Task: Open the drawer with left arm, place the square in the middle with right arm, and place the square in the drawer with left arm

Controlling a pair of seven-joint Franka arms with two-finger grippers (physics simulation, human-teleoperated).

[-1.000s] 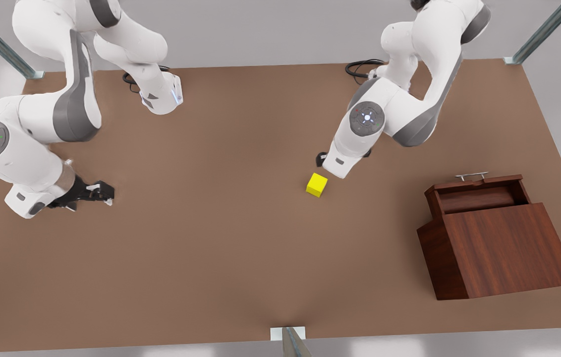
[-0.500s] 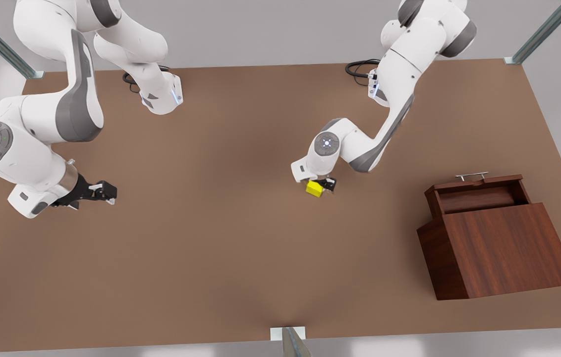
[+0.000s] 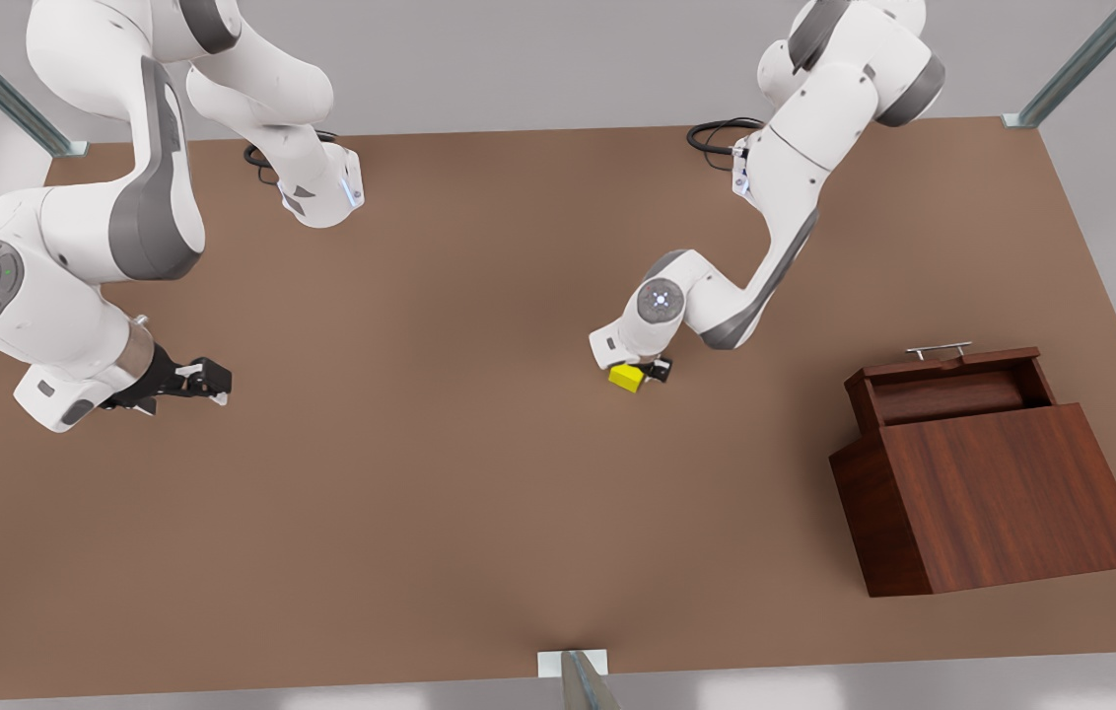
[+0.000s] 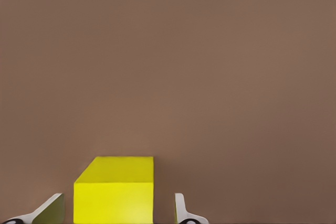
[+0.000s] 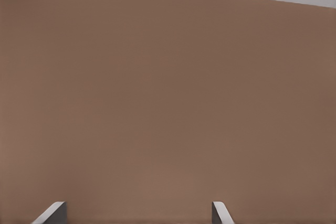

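Observation:
The square (image 3: 626, 378) is a small yellow cube resting on the brown tabletop near the middle (image 3: 479, 394). My left gripper (image 3: 642, 373) is down over it, on the arm at the front view's right. In the left wrist view the square (image 4: 114, 192) sits between the two fingertips (image 4: 181, 211) with a gap on each side, so the gripper (image 4: 116, 211) is open around it. The drawer (image 3: 952, 390) is pulled out of the wooden box (image 3: 992, 493), its silver handle (image 3: 938, 348) facing the back. My right gripper (image 3: 208, 385) waits open, low over the table at the front view's left.
The slant-topped box takes up the front view's right side. Both arm bases (image 3: 321, 187) and black cables (image 3: 716, 133) sit along the table's far edge. A metal post (image 3: 578, 675) stands at the near edge. In the right wrist view, bare tabletop lies beyond the open fingertips (image 5: 218, 212).
The left arm has folded down from above and behind the square until its gripper straddles it. The square has stayed in place. The right arm has barely shifted.

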